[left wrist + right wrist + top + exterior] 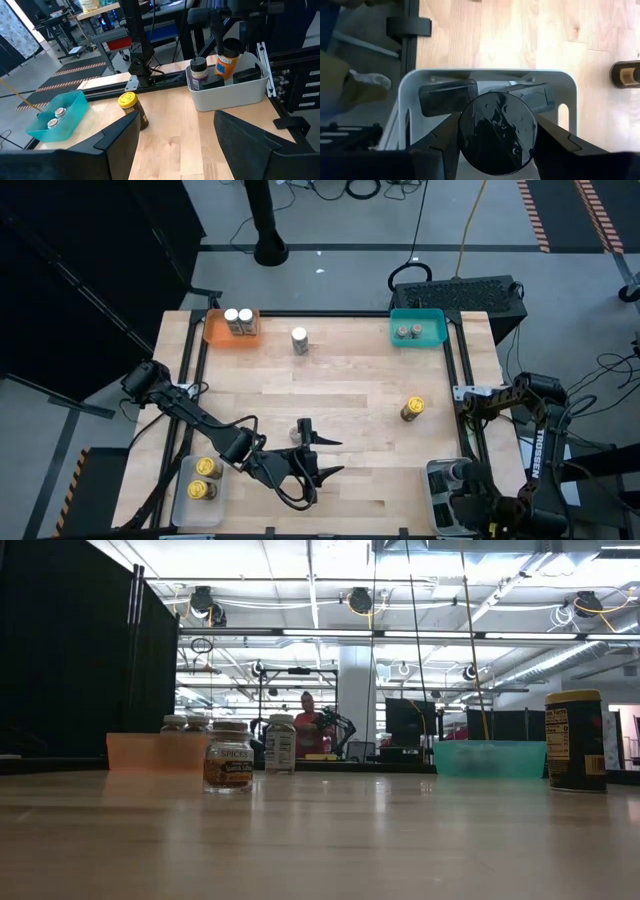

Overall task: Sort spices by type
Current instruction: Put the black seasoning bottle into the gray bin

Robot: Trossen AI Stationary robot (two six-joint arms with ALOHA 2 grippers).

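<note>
Two white-lidded jars upright, side by side in orange tray. One white-lidded jar upright on bare wood, just beside that tray. Two grey-lidded jars in teal tray. Two yellow-lidded jars in clear tray. One yellow-lidded jar alone on wood. Black-lidded jar between right gripper's fingers, over white bin.

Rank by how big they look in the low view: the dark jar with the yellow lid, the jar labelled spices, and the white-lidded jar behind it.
1. Dark yellow-lidded jar, largest, though it stands nearest the camera.
2. Jar labelled spices.
3. White-lidded jar, about level with the second; it stands farther back, so their order is unsure.
</note>
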